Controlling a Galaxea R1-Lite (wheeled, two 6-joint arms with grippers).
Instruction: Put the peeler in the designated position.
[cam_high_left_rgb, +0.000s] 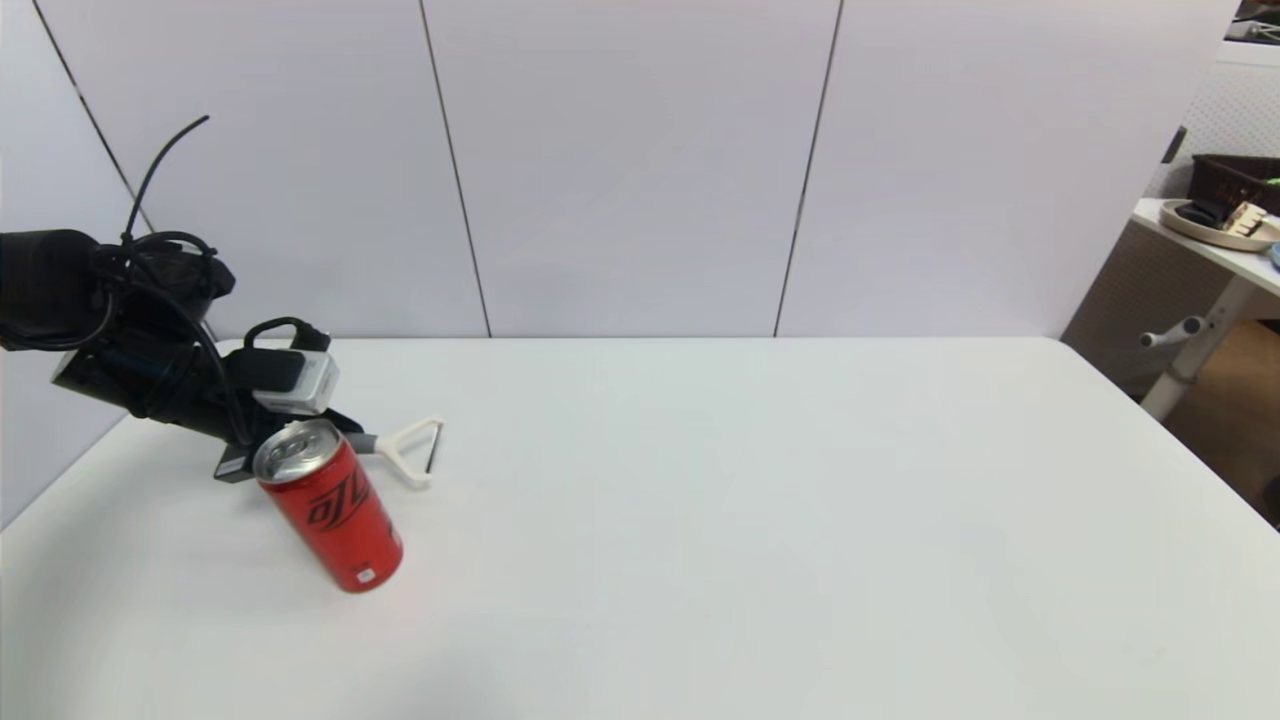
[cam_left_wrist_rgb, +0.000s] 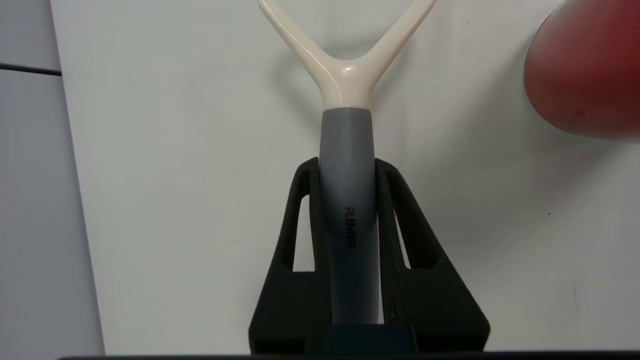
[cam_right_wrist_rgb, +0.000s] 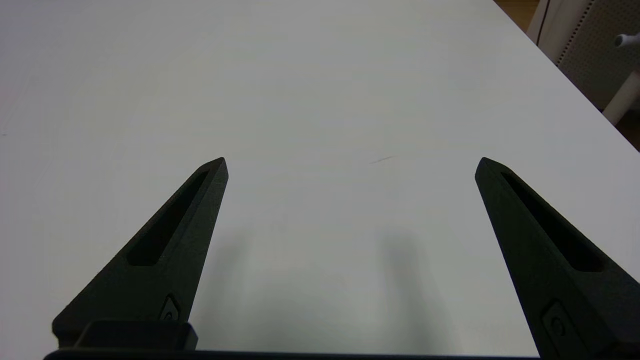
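My left gripper (cam_high_left_rgb: 352, 436) is shut on the dark grey handle of the peeler (cam_high_left_rgb: 410, 455), at the table's left side just behind the red can. Seen from the left wrist, both black fingers (cam_left_wrist_rgb: 302, 210) clamp the handle of the peeler (cam_left_wrist_rgb: 347, 150), and its cream forked head points away from the gripper (cam_left_wrist_rgb: 347, 167). The head hangs low over the white tabletop; whether it touches is unclear. Nothing marks a designated position on the table (cam_high_left_rgb: 720, 500). My right gripper (cam_right_wrist_rgb: 350, 162) is open over bare table and is outside the head view.
A red can (cam_high_left_rgb: 330, 505) stands upright in front of the left gripper, close beside the peeler, and shows as a red blur (cam_left_wrist_rgb: 585, 75) in the left wrist view. Grey wall panels back the table. A side desk (cam_high_left_rgb: 1215, 245) with a tray stands at far right.
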